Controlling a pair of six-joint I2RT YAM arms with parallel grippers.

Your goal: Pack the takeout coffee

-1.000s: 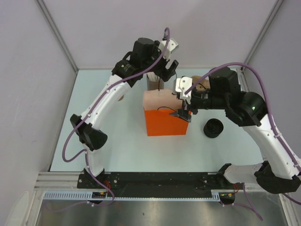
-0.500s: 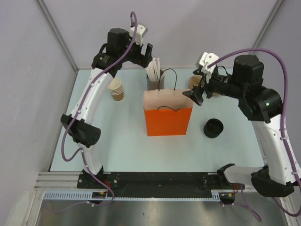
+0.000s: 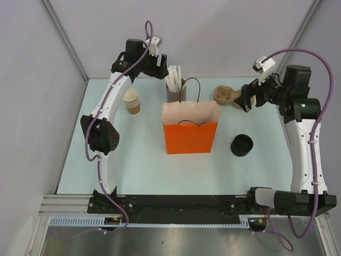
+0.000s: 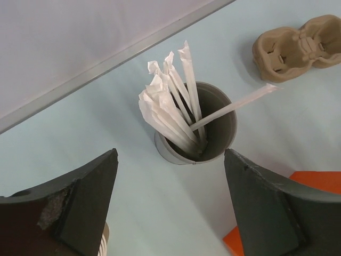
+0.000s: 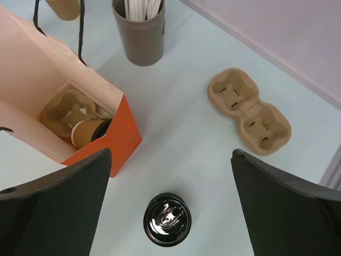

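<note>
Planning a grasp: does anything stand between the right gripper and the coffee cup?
Only the orange bag's walls, which surround the cup. Its mouth is open, so from above nothing visible blocks the right gripper.

The paper bag (image 3: 191, 137) was bright orange outside and pale pinkish cream inside, with thin black cord handles. Within it, the takeout coffee (image 5: 85, 136) was tan-brown with a pale rim, and the pulp tray (image 5: 61, 109) was a lighter tan. The surface (image 3: 149, 165) was pale blue. The holder (image 4: 228, 130) was grey and its wrapped sticks (image 4: 160, 106) white. The stacked cups (image 3: 131, 101) were brown, the pulp carrier (image 5: 249, 118) tan, and the lid (image 5: 167, 219) glossy black.
</note>
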